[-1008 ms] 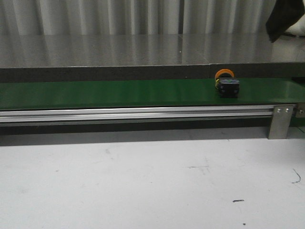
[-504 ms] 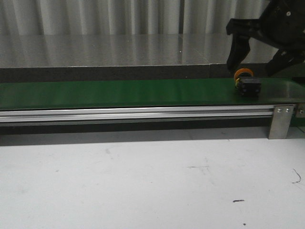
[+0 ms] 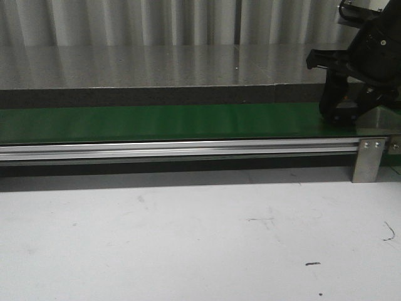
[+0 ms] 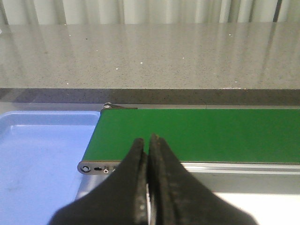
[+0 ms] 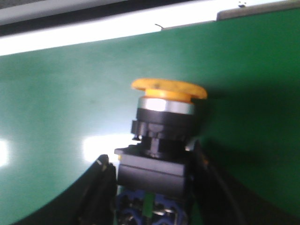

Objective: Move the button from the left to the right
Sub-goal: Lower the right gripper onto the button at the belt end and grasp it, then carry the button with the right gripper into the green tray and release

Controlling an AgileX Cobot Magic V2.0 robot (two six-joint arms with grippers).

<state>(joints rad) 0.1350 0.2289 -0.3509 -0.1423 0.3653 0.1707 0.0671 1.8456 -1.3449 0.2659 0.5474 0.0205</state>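
The right end effector point(image 3: 343, 111) is down at the right end of the green belt point(image 3: 163, 122), fingers either side of the button point(image 5: 161, 136), black body clamped. Left end effector point(image 4: 148, 187) is pinched closed on nothing near the belt's other end, a blue tray point(image 4: 37, 159) beside it. Grey counter point(image 3: 156, 66) runs behind.

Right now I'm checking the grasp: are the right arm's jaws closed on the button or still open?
Closed on it: in the right wrist view both jaws press the black body of the button, orange cap forward over the green belt.
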